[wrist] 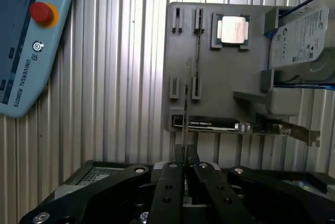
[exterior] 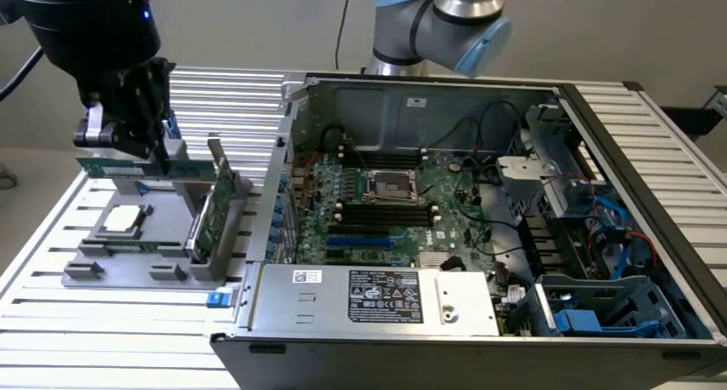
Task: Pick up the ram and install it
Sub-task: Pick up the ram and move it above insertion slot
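Observation:
The ram (exterior: 108, 165) is a long, thin green stick, held level over the grey parts holder (exterior: 125, 269) at the exterior view's left. My gripper (exterior: 145, 156) is shut on it from above. In the wrist view the ram (wrist: 186, 114) shows edge-on as a thin dark line running out from between my black fingers (wrist: 170, 182). I cannot tell whether it is free of the holder's upright posts. The open computer case (exterior: 477, 92) lies to the exterior view's right, with the motherboard's black slots (exterior: 386, 211) in its middle.
A broad green card (exterior: 216, 204) stands upright in the holder beside the ram. A processor (exterior: 123, 220) lies on the holder, and a silver hard drive (wrist: 298, 41) rests at its far side. A teach pendant (wrist: 26, 41) lies on the slatted table (exterior: 114, 339).

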Controlling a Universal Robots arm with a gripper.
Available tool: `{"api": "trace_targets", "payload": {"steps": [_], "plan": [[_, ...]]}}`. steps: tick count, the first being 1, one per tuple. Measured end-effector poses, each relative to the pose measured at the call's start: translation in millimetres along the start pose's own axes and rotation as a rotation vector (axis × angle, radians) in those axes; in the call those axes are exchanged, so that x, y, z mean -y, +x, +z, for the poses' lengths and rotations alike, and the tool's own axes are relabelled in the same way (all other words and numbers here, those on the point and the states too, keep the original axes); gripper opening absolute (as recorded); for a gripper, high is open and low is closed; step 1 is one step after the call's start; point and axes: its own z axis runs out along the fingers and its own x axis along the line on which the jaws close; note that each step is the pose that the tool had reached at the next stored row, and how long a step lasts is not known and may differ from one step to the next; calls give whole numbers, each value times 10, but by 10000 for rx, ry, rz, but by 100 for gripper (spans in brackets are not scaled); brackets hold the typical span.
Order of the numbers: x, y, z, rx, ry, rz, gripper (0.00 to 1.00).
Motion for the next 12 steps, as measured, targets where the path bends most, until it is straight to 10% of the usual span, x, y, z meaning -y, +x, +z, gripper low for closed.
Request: {"api": "trace_targets", "payload": {"steps": [12], "plan": [[471,-24,-402,0,0,0,14]]}}
